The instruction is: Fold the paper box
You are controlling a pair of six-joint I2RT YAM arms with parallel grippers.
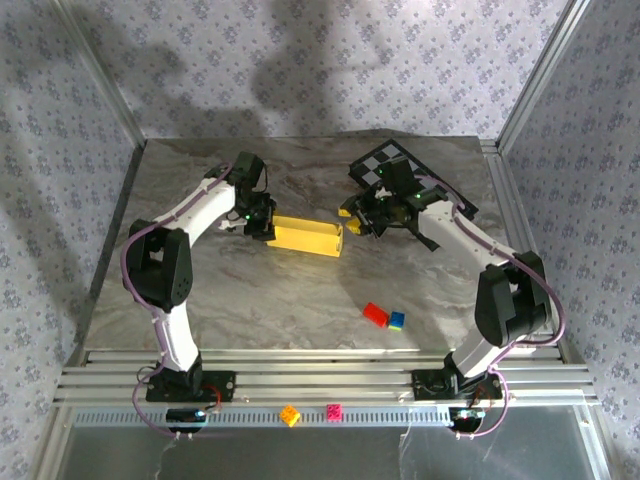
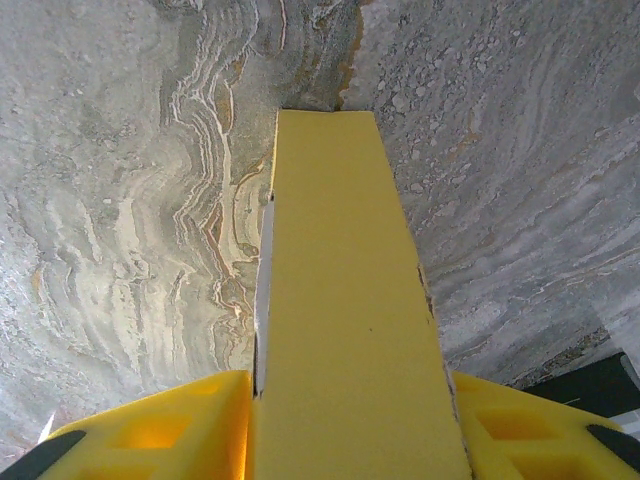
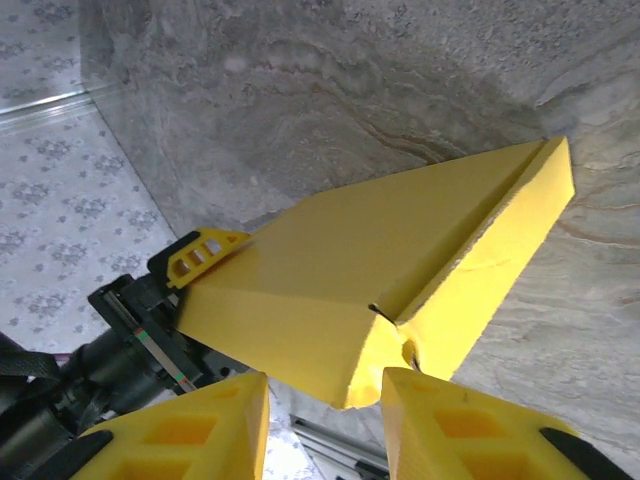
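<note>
Yellow paper box [image 1: 305, 236] lies mid-way across the table [image 1: 200, 300], one end clamped by the left gripper [image 1: 266, 226], the right gripper [image 3: 325, 420] part open just short of the other end's flap [image 3: 490, 270], which could crumple if pinched askew.

A grey marbled surface [image 1: 300, 310] carries a yellow box [image 1: 307, 236] at its middle. A checkerboard mat [image 1: 385, 160] lies at the far right. A red brick [image 1: 375, 314] and a blue brick [image 1: 397, 320] touch, near right.
</note>
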